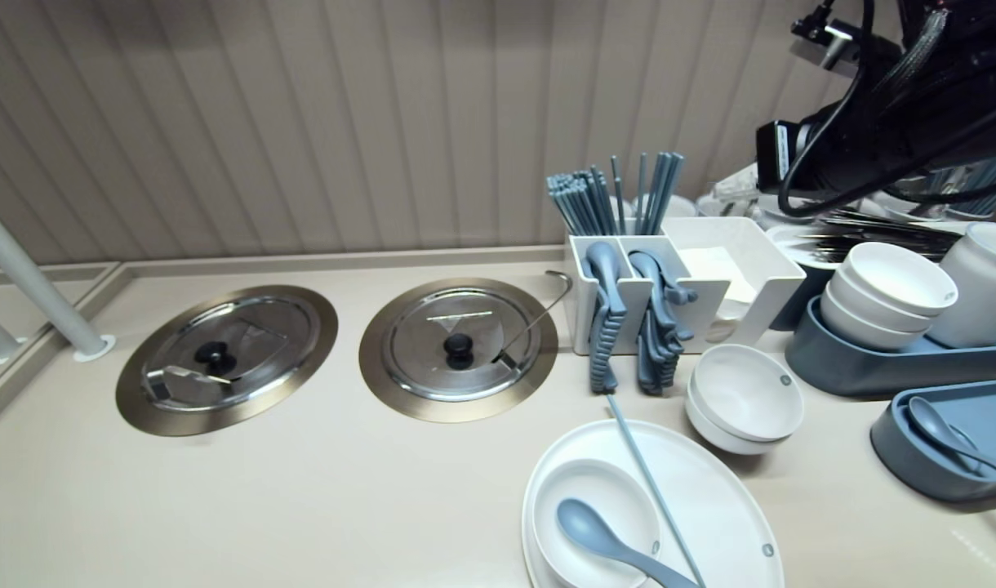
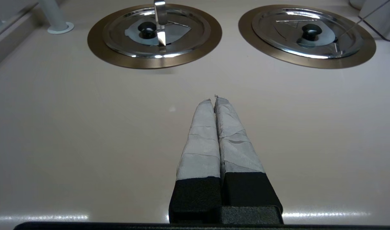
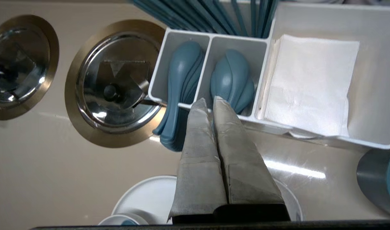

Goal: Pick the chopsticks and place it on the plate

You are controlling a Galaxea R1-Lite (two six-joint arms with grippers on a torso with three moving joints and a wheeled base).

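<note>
My right gripper (image 3: 211,100) is shut with nothing in it. It hangs above the front rim of the white cutlery holder (image 3: 185,32), over the blue spoons (image 3: 231,76) in its two compartments. Blue chopsticks (image 3: 214,16) stand behind them and white napkins (image 3: 310,83) lie in the box beside them. In the head view only the right arm (image 1: 873,139) shows, high at the back right. My left gripper (image 2: 214,99) is shut and empty, low over the bare counter in front of two steel lids (image 2: 155,30).
Near the front a white plate (image 1: 710,490) carries a bowl (image 1: 596,498), a blue spoon (image 1: 604,535) and one chopstick (image 1: 649,482). Stacked white bowls (image 1: 743,396) sit beside it. Grey trays (image 1: 873,367) with bowls, and a white jar (image 1: 984,282), stand at the right. Round lids (image 1: 459,347) lie sunk in the counter.
</note>
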